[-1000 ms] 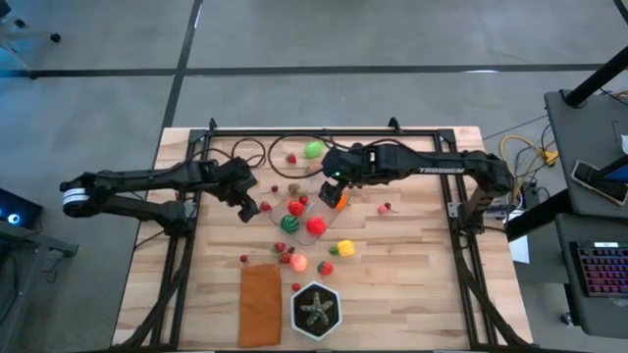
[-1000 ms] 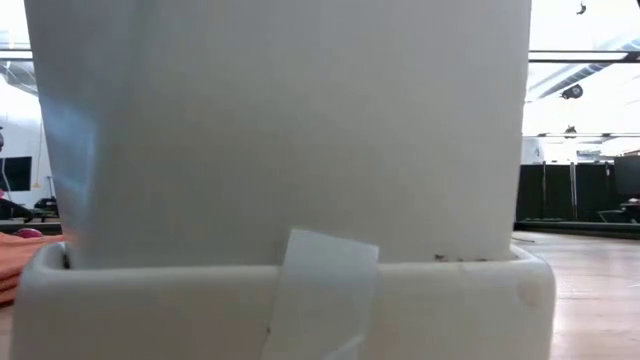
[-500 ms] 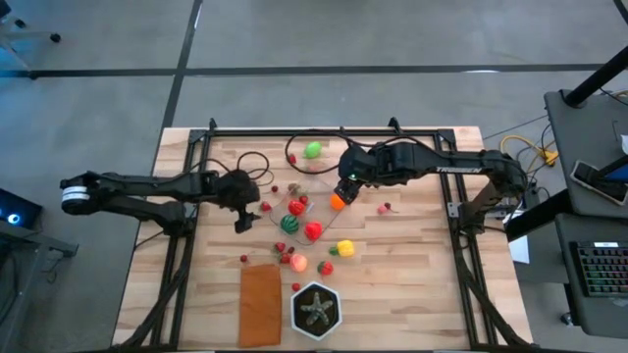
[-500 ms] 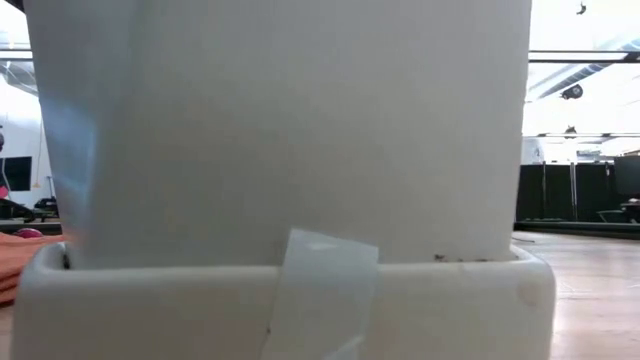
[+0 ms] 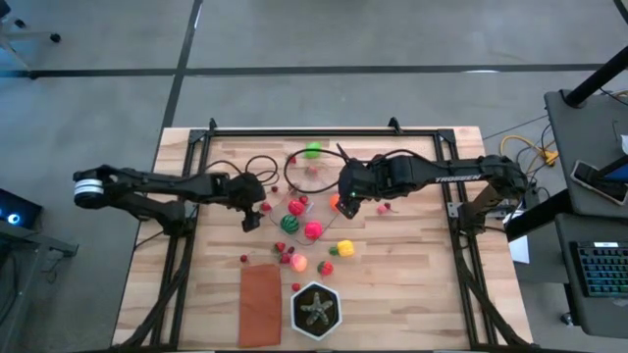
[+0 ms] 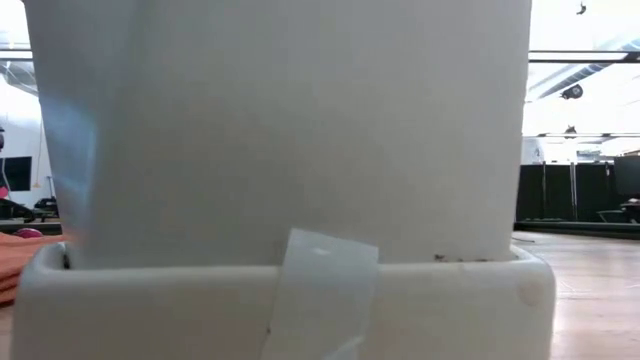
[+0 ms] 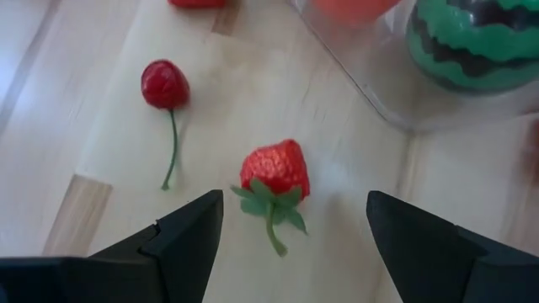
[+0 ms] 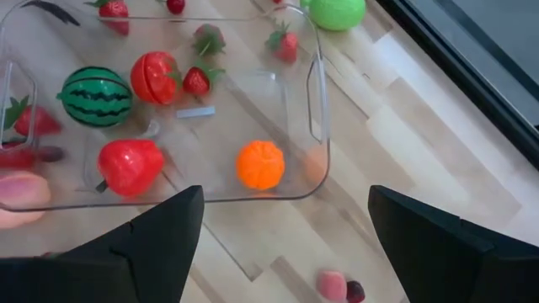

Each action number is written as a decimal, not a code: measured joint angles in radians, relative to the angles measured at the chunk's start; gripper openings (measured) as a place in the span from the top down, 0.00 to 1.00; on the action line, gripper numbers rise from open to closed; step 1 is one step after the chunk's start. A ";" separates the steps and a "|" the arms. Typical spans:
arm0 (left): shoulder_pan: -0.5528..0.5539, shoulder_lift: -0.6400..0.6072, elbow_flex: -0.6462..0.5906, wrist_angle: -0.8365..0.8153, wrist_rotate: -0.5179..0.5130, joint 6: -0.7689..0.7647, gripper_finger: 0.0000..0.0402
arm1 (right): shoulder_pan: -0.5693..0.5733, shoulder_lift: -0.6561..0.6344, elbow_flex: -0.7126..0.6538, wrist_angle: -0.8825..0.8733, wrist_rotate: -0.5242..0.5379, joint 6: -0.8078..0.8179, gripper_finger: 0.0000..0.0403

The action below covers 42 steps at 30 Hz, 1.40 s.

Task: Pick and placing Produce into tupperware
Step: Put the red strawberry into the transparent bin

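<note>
The strawberry (image 7: 274, 171) lies loose on the counter (image 7: 101, 101), just outside the near-left corner of the tupperware (image 7: 396, 93), its leafy stem end turned toward the left end effector (image 7: 286, 220). That end effector hangs right over it, partly open and empty, one finger on either side of the berry, so a straight descent looks enough. A cherry (image 7: 163, 84) lies near it. The right end effector (image 8: 282, 220), also open and empty, hovers over the tupperware's right end, where an orange (image 8: 259, 164) lies inside.
</note>
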 joint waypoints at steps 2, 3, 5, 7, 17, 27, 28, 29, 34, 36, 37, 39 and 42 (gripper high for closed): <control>0.000 0.022 0.000 0.026 0.000 0.020 0.31 | 0.009 0.000 0.000 -0.005 0.000 0.007 0.18; 0.000 0.035 0.000 0.049 -0.001 0.024 0.31 | 0.013 0.000 0.000 -0.008 0.001 0.010 0.18; 0.000 0.060 0.000 0.068 -0.002 0.025 0.31 | 0.022 0.000 0.000 -0.011 0.001 0.010 0.18; 0.000 0.086 0.005 0.079 -0.003 0.025 0.31 | 0.028 0.000 0.000 -0.020 0.000 0.010 0.18; 0.000 0.179 0.009 0.116 0.003 0.026 0.38 | 0.042 0.001 -0.007 -0.056 0.000 0.051 0.18; -0.002 0.219 0.011 0.173 -0.023 0.024 0.58 | 0.042 0.001 -0.036 -0.055 0.000 0.047 0.18; -0.002 0.220 0.009 0.177 -0.023 0.024 0.59 | 0.042 0.001 -0.042 -0.055 0.000 0.047 0.18; -0.002 0.220 0.008 0.178 -0.023 0.022 0.61 | 0.042 0.001 -0.048 -0.055 0.000 0.047 0.18; -0.001 0.203 0.011 0.169 -0.025 0.016 0.70 | 0.042 0.001 -0.064 -0.055 -0.004 0.051 0.18; 0.000 0.192 0.017 0.157 -0.016 0.013 0.70 | 0.042 0.000 -0.064 -0.054 -0.007 0.060 0.18; 0.001 0.183 0.019 0.152 -0.015 -0.002 0.70 | 0.042 -0.004 -0.064 -0.054 -0.008 0.063 0.18; 0.001 0.160 0.031 0.153 -0.011 -0.044 0.69 | 0.042 -0.015 -0.063 -0.053 -0.002 0.069 0.18; 0.000 0.101 0.056 0.116 -0.001 -0.101 0.67 | 0.042 -0.045 -0.063 -0.052 0.017 0.070 0.18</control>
